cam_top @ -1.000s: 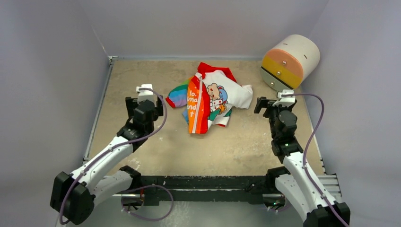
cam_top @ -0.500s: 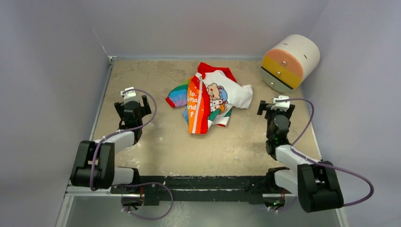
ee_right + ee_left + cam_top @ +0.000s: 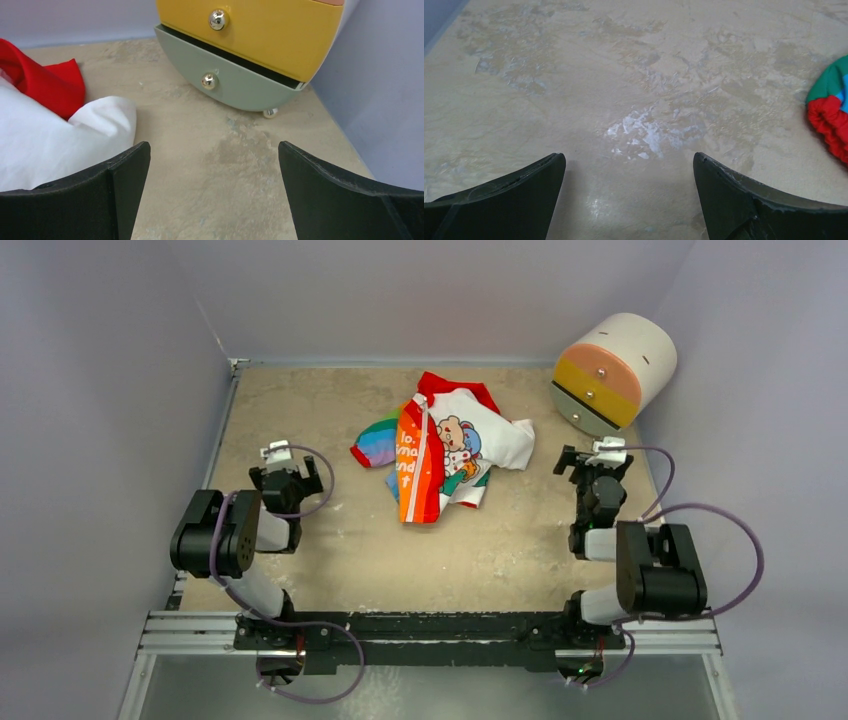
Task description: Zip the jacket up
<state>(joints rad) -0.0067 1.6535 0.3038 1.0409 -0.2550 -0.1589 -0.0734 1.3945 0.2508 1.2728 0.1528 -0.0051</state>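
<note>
**A:** Jacket [image 3: 440,455], position?

**B:** Middle of the worktop [image 3: 330,560], toward the far side, lying crumpled. Red hood at the far end, white bear-print panel on the right. The orange lettered panel has a white zip line along it. A rainbow sleeve sticks out to the left.

**A:** Zip closed?

**B:** Can't tell from overhead.

**A:** Left end effector [image 3: 287,472]?

**B:** Released, jaws wide, nothing between them. It sits low over bare worktop, well left of the jacket. Its wrist view catches only a red cuff and a bit of green at the right edge.

**A:** Right end effector [image 3: 597,465]?

**B:** Also released and empty, off the jacket's right side, not touching it. White fabric and red hood sit at the left of its wrist view.

**A:** Anything else?

**B:** A rounded drawer unit [image 3: 612,370] in the far right corner. It has a yellow drawer [image 3: 260,30], and the grey-green drawer [image 3: 225,75] below it stands slightly out.
</note>
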